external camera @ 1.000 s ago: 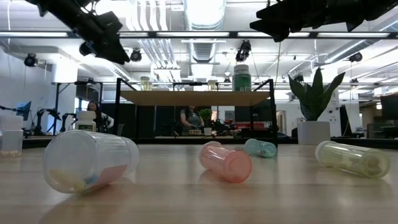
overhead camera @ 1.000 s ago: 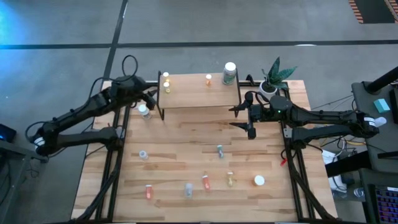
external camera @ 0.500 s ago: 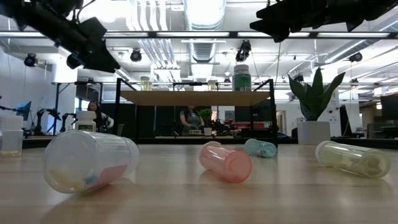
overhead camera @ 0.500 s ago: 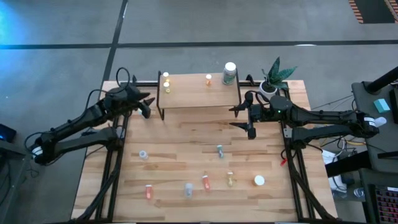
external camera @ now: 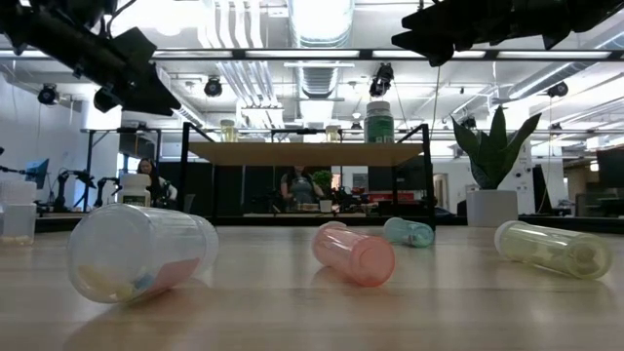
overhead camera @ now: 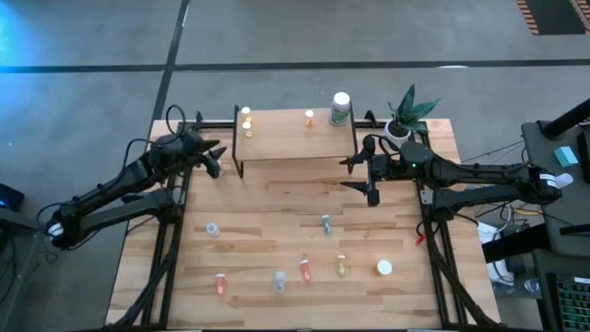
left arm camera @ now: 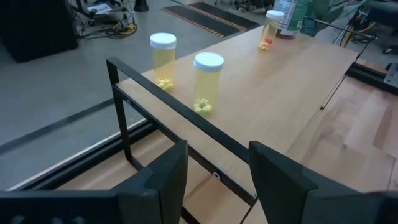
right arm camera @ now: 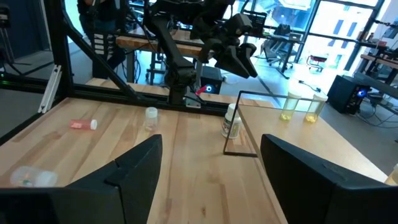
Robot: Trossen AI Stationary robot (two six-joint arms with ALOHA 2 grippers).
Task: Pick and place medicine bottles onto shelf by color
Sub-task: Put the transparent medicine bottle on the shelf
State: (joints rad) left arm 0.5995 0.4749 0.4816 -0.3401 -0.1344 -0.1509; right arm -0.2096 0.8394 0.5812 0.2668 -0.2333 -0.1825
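The shelf (overhead camera: pixel 295 138) stands at the table's far side. On it stand two yellow bottles (left arm camera: pixel 208 81), an orange one (overhead camera: pixel 309 117) and a larger white-capped bottle (overhead camera: pixel 340 109). A white bottle (right arm camera: pixel 231 122) stands on the table by the shelf's left legs. Several small bottles (overhead camera: pixel 305 269) lie on their sides near the table's front. My left gripper (overhead camera: pixel 214 157) hovers open off the shelf's left end, nothing between its fingers (left arm camera: pixel 174 171). My right gripper (overhead camera: pixel 350 173) hangs open and still off the shelf's right end, above the table.
A potted green plant (overhead camera: pixel 398 129) stands at the far right corner behind my right arm. Bare tabletop (overhead camera: pixel 277 198) lies between the shelf and the lying bottles. A white cap-like round thing (overhead camera: pixel 383 267) sits at the near right.
My left gripper has drawn back from the shelf's left end toward the table's left edge and sunk a little, still open and with nothing in it. The white bottle by the shelf's legs has stayed standing. My right arm has kept still.
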